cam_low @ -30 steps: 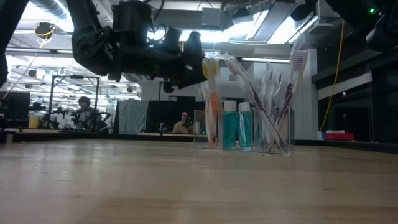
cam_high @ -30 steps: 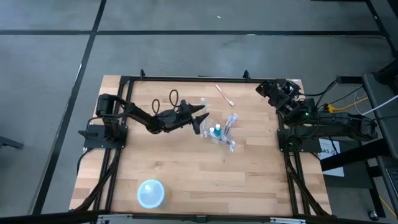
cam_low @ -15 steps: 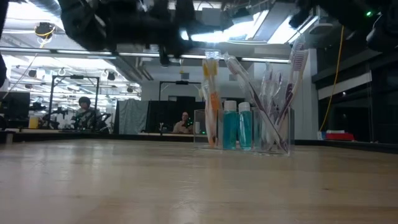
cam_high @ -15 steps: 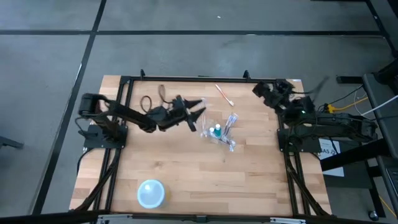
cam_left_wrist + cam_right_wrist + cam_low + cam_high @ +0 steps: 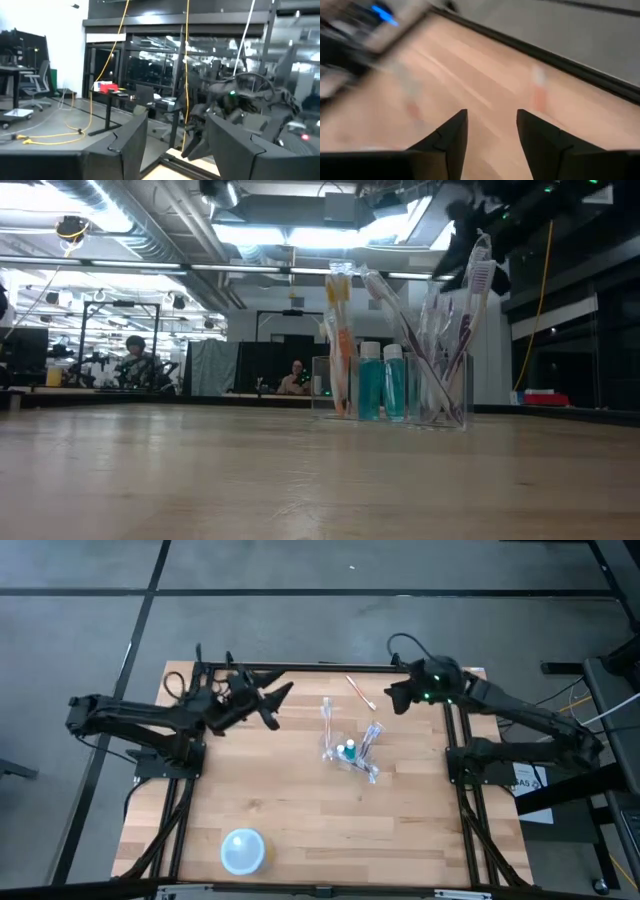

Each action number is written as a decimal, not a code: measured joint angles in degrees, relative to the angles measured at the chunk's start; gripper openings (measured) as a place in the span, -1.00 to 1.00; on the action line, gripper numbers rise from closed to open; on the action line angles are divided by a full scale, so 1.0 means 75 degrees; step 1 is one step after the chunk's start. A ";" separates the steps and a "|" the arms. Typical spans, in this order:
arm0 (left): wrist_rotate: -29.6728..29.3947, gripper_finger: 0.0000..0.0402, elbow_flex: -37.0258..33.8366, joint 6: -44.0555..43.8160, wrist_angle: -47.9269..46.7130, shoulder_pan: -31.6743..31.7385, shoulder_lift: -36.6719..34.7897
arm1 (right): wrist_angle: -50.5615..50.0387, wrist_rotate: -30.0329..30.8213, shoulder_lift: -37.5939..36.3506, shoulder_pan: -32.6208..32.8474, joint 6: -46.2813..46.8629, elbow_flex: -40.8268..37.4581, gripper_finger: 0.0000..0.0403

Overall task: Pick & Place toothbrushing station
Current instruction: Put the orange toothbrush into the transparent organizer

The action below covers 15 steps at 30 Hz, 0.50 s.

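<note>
Fingers of the right gripper (image 5: 392, 698) hang released near the loose toothbrush (image 5: 360, 692) at twelve o'clock from the cup (image 5: 348, 752); next likely grasping it; left gripper (image 5: 277, 700) released, empty.

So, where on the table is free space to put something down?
Bare wood lies between the pale blue bowl and the clear cup of toothbrushes, and along the near right edge. It is crowded around the cup and near the loose toothbrush at the far edge.
</note>
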 joint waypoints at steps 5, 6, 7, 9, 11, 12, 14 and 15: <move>0.0002 -0.04 0.1762 0.0321 -0.2838 -0.0065 0.0163 | -0.1336 0.0194 0.1263 -0.0675 -0.0268 0.0530 -0.24; -0.0003 -0.04 0.2117 0.0323 -0.3311 -0.0062 0.0290 | -0.1336 0.0055 0.1572 -0.0851 -0.0268 0.0489 -0.26; -0.0039 -0.04 0.2429 0.0334 -0.3659 -0.0057 0.0399 | -0.1321 -0.0063 0.1877 -0.1005 -0.0268 0.0453 -0.27; -0.0083 -0.04 0.2959 0.0347 -0.3842 -0.0054 0.0582 | -0.1132 -0.0362 0.2493 -0.1276 -0.0270 0.0439 -0.30; -0.0079 -0.04 0.3323 0.0437 -0.3830 -0.0054 0.0690 | -0.0756 -0.0866 0.3065 -0.1498 -0.0268 0.0439 -0.32; -0.0054 -0.04 0.3476 0.0514 -0.3826 -0.0054 0.0752 | -0.0547 -0.1059 0.3326 -0.1574 -0.0257 0.0439 -0.33; -0.0003 -0.04 0.3694 0.0601 -0.3888 -0.0054 0.0862 | -0.0379 -0.1176 0.3856 -0.1696 -0.0244 0.0442 -0.34; 0.0008 -0.04 0.3769 0.0598 -0.3944 -0.0054 0.0910 | -0.0417 -0.1187 0.4132 -0.1751 -0.0279 0.0440 -0.34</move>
